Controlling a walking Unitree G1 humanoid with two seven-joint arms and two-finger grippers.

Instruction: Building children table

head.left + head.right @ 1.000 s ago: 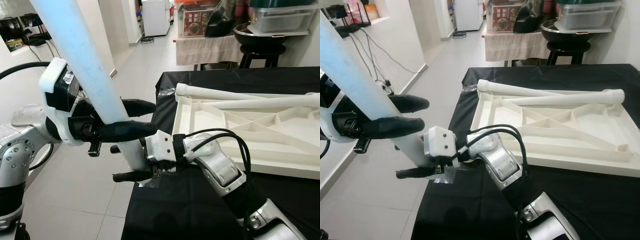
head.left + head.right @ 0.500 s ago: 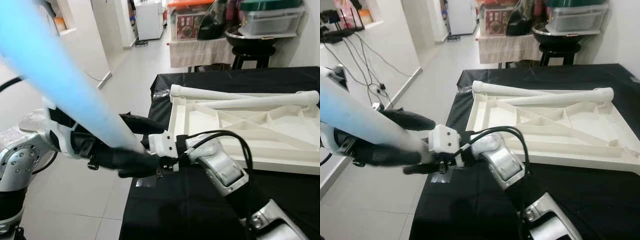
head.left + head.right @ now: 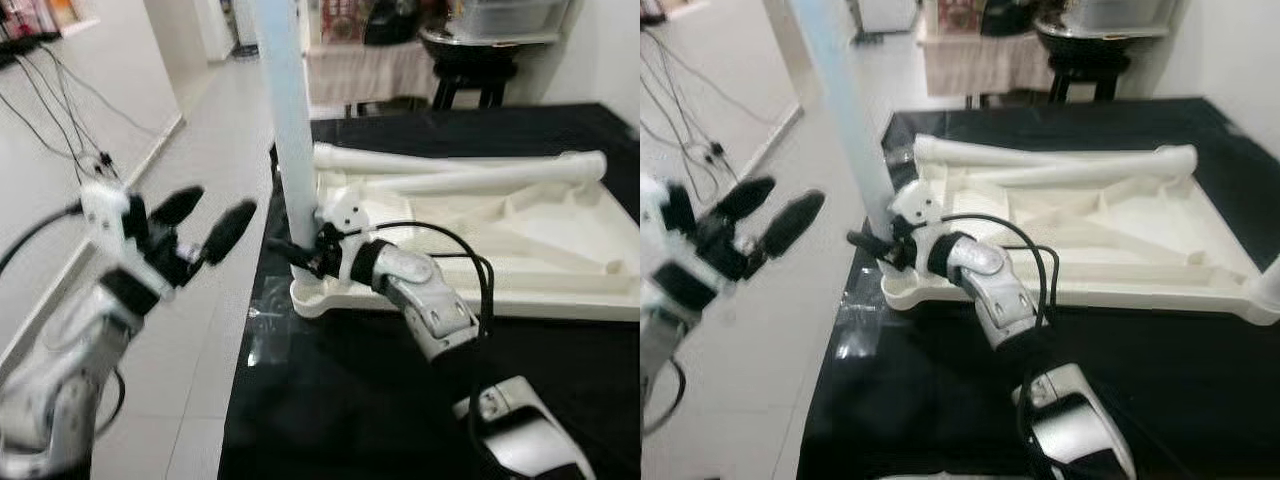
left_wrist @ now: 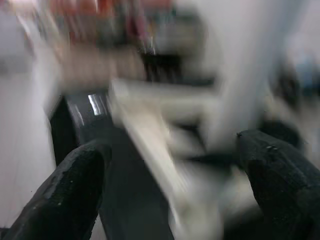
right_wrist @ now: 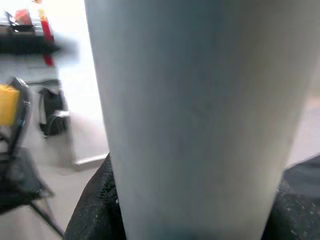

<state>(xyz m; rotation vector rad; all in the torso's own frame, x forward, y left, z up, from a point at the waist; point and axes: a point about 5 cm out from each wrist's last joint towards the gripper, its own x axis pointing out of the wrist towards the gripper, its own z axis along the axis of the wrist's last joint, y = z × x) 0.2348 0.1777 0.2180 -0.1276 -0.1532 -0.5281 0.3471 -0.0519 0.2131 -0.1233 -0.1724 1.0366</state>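
Observation:
A long pale table leg (image 3: pixel 290 120) stands upright at the near left corner of the white tabletop (image 3: pixel 470 300), which lies upside down with its ribs showing. My right gripper (image 3: pixel 298 255) is shut on the leg low down, just above that corner; in the right wrist view the leg (image 5: pixel 195 115) sits between its fingers (image 5: pixel 92 210). My left gripper (image 3: pixel 208 216) is open in the air to the left of the table, apart from the leg, with its fingers (image 4: pixel 75 185) spread. Two more legs (image 3: pixel 440 172) lie along the tabletop's far edge.
The tabletop rests on a table under a black cloth (image 3: pixel 340 400). Pale floor (image 3: pixel 190 130) runs along my left, with cables (image 3: pixel 60 120) by the wall. At the back stand a cloth-covered stand (image 3: pixel 370 75) and a black stool (image 3: pixel 470 85) with containers.
The leg has swung from a slant to upright on the tabletop's corner. My left gripper has let go of it and drawn back left, open. The camera has shifted.

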